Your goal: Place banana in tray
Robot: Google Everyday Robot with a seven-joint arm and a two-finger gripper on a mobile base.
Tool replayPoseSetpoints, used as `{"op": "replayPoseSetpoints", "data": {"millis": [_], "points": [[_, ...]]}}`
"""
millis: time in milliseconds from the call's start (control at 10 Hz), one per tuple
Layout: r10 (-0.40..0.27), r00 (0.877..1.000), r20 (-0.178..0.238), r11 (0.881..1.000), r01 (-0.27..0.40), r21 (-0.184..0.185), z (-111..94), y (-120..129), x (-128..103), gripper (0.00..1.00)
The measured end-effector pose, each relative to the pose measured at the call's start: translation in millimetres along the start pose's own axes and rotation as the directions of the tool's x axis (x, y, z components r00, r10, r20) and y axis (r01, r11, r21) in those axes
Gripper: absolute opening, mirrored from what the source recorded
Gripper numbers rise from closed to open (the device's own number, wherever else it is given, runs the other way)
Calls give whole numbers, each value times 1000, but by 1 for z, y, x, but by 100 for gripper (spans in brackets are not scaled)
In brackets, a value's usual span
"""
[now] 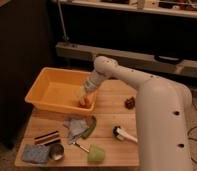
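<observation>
The orange tray (47, 102) stands on the left rear part of the wooden table (109, 112). My gripper (84, 96) reaches down over the tray's right near corner, inside its rim. It is opening around a pale yellow banana (81, 92), low over the tray floor. A small orange object (84, 103) lies in the tray just under the gripper. The white arm (137, 85) comes in from the right and covers the table's right edge.
On the table in front of the tray lie a grey-blue crumpled bag (76, 128), a green cup (96, 153), a white-handled brush (125, 134), a dark red snack (129, 102), a blue sponge (34, 154), a metal can (55, 151) and a dark bar (46, 137).
</observation>
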Motion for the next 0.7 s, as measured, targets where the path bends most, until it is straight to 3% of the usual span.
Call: {"op": "replayPoseSetpoints", "data": {"millis": [200, 700], "points": [[-28, 1000, 14, 999, 28, -24, -13, 20, -12, 79], [-22, 1000, 18, 999, 23, -32, -18, 20, -12, 79]]}}
